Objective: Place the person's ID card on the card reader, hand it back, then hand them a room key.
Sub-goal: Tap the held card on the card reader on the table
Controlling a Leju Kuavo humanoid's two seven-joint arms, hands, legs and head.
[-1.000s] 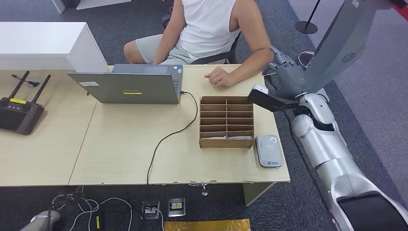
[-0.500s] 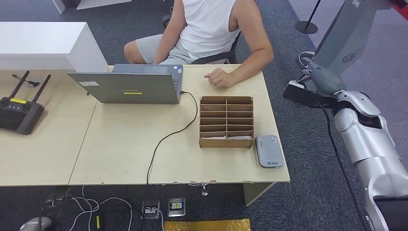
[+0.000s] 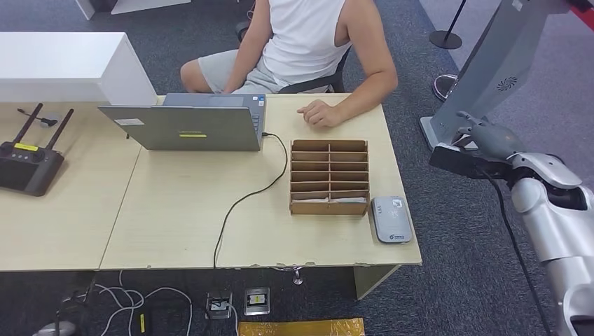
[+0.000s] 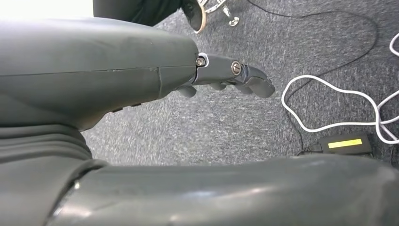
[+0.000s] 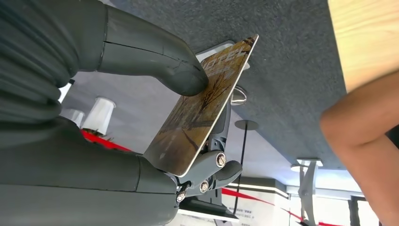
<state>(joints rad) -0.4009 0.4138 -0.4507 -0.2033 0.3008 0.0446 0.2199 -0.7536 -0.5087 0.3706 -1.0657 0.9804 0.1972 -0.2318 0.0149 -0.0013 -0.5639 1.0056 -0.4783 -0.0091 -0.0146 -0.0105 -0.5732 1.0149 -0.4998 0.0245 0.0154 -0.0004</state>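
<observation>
— while the person [image 3: 308,42] sits at the far side of the desk [image 3: 175,210], where's the right hand [image 3: 483,140]?
— off the desk's right end, over the carpet, well apart from the desk. its thumb [image 5: 155,59] presses a key card [image 5: 202,108] against the darker fingers [image 5: 211,162], so it's holding the card. the card is brown and gold, with "hotel" printed near one end.
— and the reader [image 3: 391,218]?
— flat on the desk's near right corner, just beside the wooden tray [image 3: 329,176]. nothing lies on top of it.
— the tray?
— right half of the desk, split into narrow slots. something white lies in the slots nearest the robot; i can't tell what.
— the person's hand [image 3: 319,113]?
— resting on the desk's far edge, just beyond the tray. whether it holds anything i can't tell.
— left hand [image 4: 226,77]?
— hanging low over the carpet below the desk, near white cables [image 4: 329,106]. fingers a little curled, nothing in them that i can see; loose or closed, i can't tell.
— what else on the desk?
— a laptop [image 3: 185,122] at the far edge, left of the tray, with a black cord [image 3: 245,196] running off the near edge. a black remote [image 3: 28,164] with two antennas sits at the far left.
</observation>
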